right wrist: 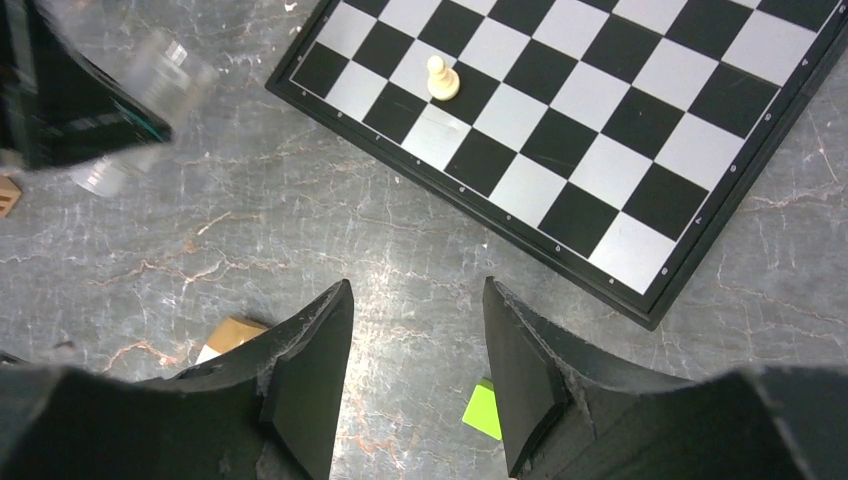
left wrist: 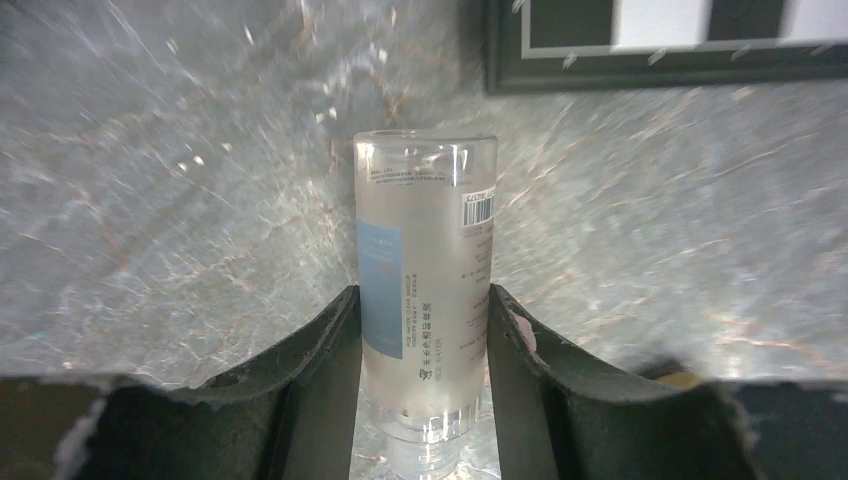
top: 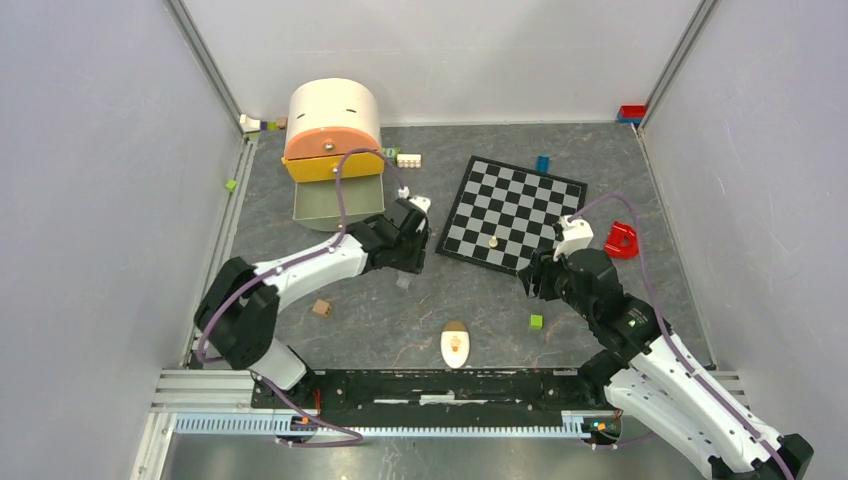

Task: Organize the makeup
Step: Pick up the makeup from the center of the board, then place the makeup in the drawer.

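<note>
Grey marbled worktop (top: 400, 320) between pale walls (top: 100, 150): left pincer (left wrist: 423, 300) pinches a clear bottle (left wrist: 425, 230); right pincer (right wrist: 418, 300) hangs spread beside the chessboard (right wrist: 600, 120); cream oval (top: 456, 345) lies near the front edge.

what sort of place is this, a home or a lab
Most likely a lab robot cell: plain white panel walls box in a marbled grey table, two arms are bolted to a metal rail, and props like a chessboard lie scattered.
</note>
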